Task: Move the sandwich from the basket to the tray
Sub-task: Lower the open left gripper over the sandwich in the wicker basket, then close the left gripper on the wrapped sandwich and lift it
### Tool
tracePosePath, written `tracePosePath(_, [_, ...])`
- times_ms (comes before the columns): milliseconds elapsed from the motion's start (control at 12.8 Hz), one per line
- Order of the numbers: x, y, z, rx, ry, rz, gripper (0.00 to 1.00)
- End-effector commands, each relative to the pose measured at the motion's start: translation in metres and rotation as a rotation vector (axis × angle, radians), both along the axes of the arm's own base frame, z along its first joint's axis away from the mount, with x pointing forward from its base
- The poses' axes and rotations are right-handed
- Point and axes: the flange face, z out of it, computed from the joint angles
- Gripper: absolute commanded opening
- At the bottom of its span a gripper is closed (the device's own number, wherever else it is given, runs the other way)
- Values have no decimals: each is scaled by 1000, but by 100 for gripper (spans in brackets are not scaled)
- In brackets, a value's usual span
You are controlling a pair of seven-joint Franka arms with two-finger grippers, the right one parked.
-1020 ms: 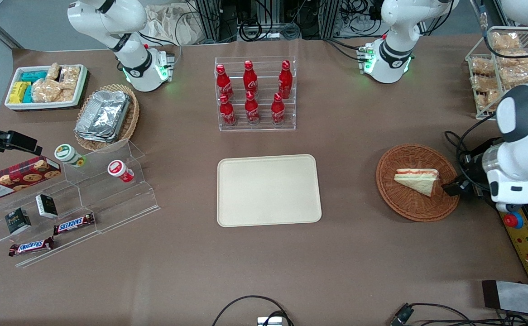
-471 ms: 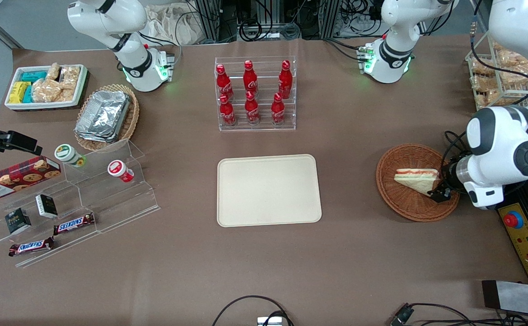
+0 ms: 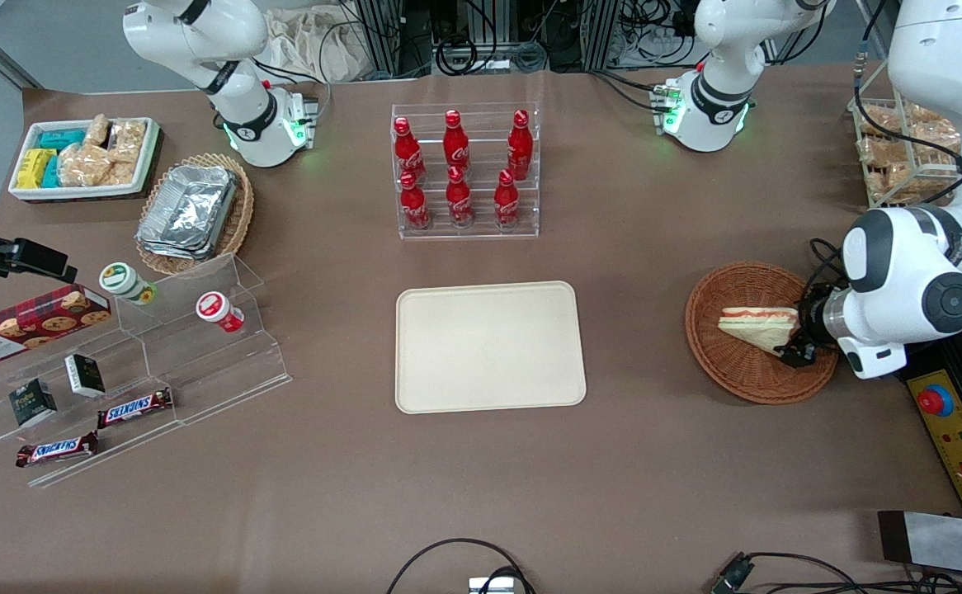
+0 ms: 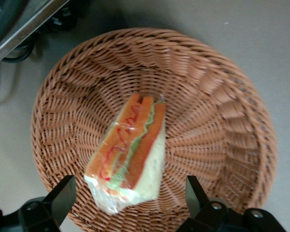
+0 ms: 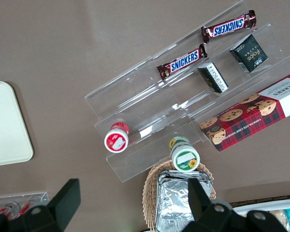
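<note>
The sandwich (image 3: 760,327) lies in the round brown basket (image 3: 737,375), toward the working arm's end of the tabletop (image 3: 481,478). The cream tray (image 3: 489,346) sits well apart from the basket, in the middle of the tabletop, with nothing on it. From the front, the end effector (image 3: 799,346) is low over the basket, right at the wide end of the sandwich, but the big white arm hides most of it. The wrist camera shows more: the end effector (image 4: 128,203) is spread wide, with one black finger (image 4: 63,195) on each side of the sandwich (image 4: 133,154) and a gap between each finger and the bread, so it holds nothing. That view also shows the sandwich in clear wrap, with orange and green layers facing up, and the woven basket (image 4: 217,106) all around it. The parked arm's camera shows a corner of the tray (image 5: 5,125) too
</note>
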Motion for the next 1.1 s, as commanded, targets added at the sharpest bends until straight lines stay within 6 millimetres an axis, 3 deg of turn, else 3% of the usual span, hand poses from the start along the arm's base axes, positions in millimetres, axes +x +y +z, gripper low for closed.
tracePosePath(0, [-4,0,-20,13,-13,41,100])
tracePosePath(157, [0,0,-28,10,-26,59,96])
tracePosePath(235, [1,-1,-29,11,-35,70,69])
tracePosePath(314, [2,-2,-29,12,-43,67,21])
tracePosePath(392, [2,-5,-33,10,-43,60,0])
tracePosePath(627, [9,-6,-24,6,-70,46,0])
tracePosePath(863, [29,-5,17,1,-66,-11,0])
tracePosePath(1020, [38,-1,58,-25,-34,-106,0])
